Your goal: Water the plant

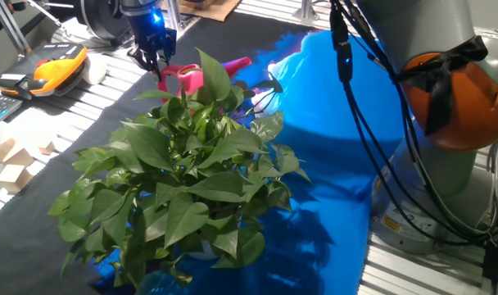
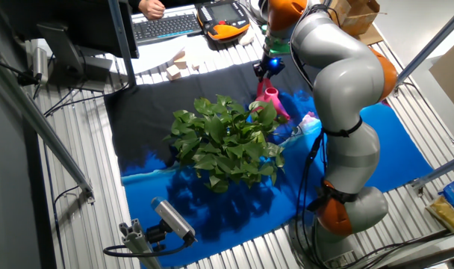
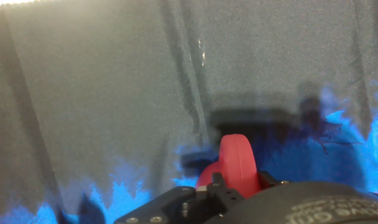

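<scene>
Start with the plant (image 1: 179, 176): it fills the middle of your table, a broad mound of glossy leaves sitting where the black cloth (image 3: 114, 81) meets the blue sheet (image 1: 331, 123). Its foliage spreads wider than anything else here, and its pot is hidden beneath the leaves.

Now the pink watering can (image 1: 189, 79): it sits just behind the plant from one fixed view, right at the edge of the foliage, with one leaf overlapping it. Its long axis runs from the handle at your tool to the spout (image 1: 237, 63), which points off sideways along the back of the plant, not over the leaves. That is the relation your next move turns on, I'd judge: you need to swing the spout round and bring it over the crown before any tilt makes sense.

Your gripper (image 1: 159, 65) comes straight down onto the can's handle end. In the hand view the fingers (image 3: 215, 180) sit close against the pink handle (image 3: 237, 163), open and not pinching it, with the cloth blurred beyond.

Watch those near leaves; they look likely to snag the spout as you turn.
</scene>
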{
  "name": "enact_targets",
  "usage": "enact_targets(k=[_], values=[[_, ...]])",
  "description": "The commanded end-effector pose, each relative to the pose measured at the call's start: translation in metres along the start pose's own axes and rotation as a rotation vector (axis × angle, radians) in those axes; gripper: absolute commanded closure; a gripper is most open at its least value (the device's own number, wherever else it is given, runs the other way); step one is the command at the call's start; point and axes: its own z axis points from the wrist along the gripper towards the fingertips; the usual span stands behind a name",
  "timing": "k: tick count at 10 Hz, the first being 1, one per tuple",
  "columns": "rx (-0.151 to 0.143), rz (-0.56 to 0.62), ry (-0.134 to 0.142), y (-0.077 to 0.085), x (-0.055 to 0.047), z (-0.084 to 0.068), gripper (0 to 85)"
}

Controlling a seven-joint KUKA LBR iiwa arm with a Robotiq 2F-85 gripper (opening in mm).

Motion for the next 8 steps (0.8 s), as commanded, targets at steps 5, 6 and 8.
enact_targets(k=[5,6,8], values=[[0.013,-0.025,-0.02,-0.0003,-0.0001,-0.0009,17.0],[0.02,-0.037,-0.011,-0.0012,-0.0005,-0.0018,17.0],[0.022,-0.059,0.014,-0.0039,-0.0017,-0.0045,51.0]])
